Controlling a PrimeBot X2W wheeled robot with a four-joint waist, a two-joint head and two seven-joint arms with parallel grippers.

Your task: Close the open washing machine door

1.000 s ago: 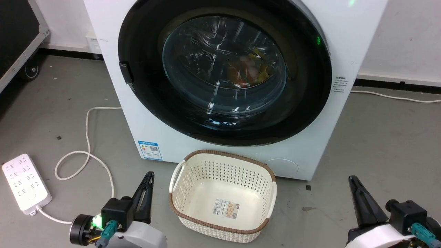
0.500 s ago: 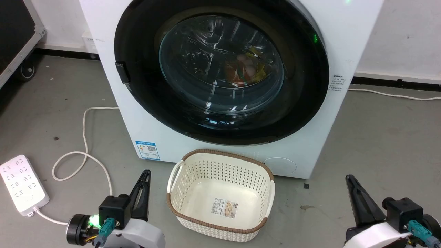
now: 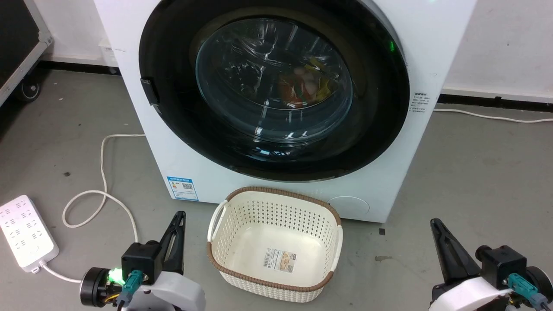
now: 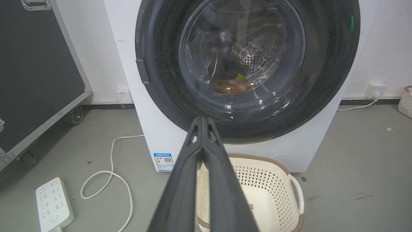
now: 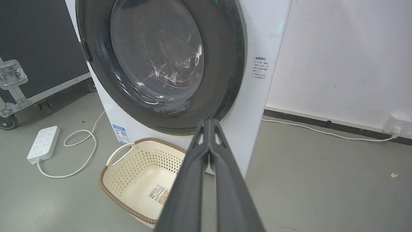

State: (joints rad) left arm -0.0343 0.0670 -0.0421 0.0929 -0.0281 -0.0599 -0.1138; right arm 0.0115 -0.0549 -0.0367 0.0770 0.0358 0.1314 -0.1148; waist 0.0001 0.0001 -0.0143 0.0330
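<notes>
Item: washing machine door [image 3: 274, 86], glossy black rim with clear bulging glass, directly ahead of and above both hands. Condition: lying flat against the front of the washing machine [image 3: 207, 181] with no gap visible around the rim in any view, so the closing is judged done or all but done (whether the latch has caught cannot be told). Contents seen through the glass: a small heap of coloured laundry [image 3: 304, 88] in the steel drum. Left hand [image 3: 180, 216]: low near the floor, well short of the door and touching nothing, fingers pressed together along their length and empty, tips pointing up towards the lower rim. Right hand [image 3: 434, 222]: likewise low and clear of the machine, off towards its right corner, fingers shut tip to tip, holding nothing. Between the two hands: cream perforated basket [image 3: 276, 192], empty save a label, standing on the floor just before the machine. Beyond the left hand's outer side: white power strip [image 3: 26, 233] with looped cable [image 3: 103, 190]. Remaining work, by judgement: at most a confirming press on the rim.
</notes>
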